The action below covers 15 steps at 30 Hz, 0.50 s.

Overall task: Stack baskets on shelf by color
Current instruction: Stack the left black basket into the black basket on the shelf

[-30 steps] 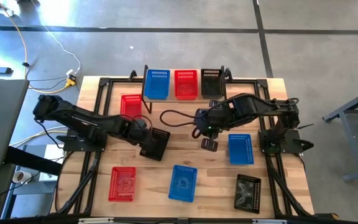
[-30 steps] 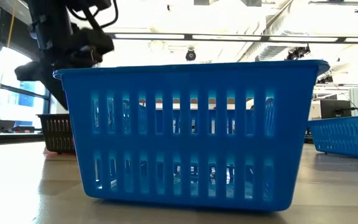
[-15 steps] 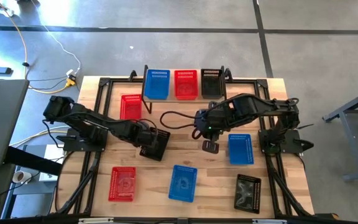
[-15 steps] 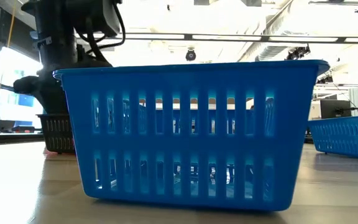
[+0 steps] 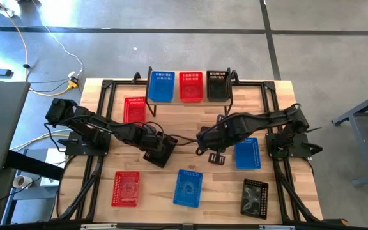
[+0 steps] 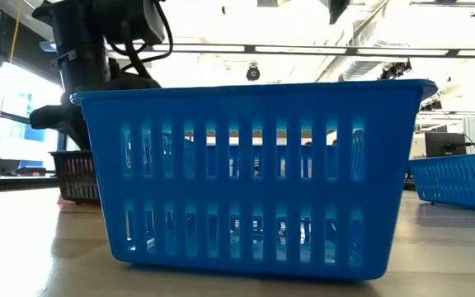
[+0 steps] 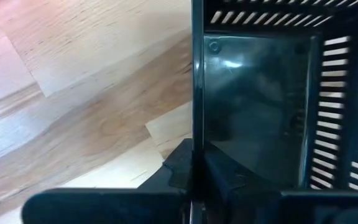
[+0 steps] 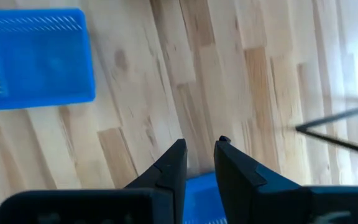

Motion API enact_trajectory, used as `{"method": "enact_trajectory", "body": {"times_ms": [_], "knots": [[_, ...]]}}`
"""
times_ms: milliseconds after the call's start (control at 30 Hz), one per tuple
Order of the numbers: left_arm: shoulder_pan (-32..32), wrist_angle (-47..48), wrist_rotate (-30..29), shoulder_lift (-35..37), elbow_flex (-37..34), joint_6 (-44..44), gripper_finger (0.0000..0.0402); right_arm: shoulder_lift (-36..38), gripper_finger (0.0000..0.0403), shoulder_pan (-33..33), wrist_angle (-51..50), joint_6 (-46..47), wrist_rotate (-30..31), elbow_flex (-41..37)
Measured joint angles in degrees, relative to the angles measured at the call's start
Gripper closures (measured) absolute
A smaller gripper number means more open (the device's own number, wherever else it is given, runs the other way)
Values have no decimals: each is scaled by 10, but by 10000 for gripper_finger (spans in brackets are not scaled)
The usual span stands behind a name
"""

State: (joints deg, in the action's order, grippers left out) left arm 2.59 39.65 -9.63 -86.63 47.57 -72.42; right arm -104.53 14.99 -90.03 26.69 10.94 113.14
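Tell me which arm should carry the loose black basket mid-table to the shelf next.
Left. The left gripper already straddles the black basket's wall, as the left wrist view shows. The right gripper hovers empty beside a blue basket.

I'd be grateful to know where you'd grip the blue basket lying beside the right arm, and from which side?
I'd take the blue basket by one short end wall, from straight above. It sits upright and open, so the right gripper, close beside it, could drop one finger inside the rim and one outside. The thin wall suits a pinch; the body looks too wide to span.
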Motion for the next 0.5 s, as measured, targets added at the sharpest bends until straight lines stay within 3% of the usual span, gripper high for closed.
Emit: {"method": "enact_trajectory", "body": {"times_ms": [500], "knots": [[2,-5,-21,3,59,58,399,0,336,35,1,138,1,-86]]}}
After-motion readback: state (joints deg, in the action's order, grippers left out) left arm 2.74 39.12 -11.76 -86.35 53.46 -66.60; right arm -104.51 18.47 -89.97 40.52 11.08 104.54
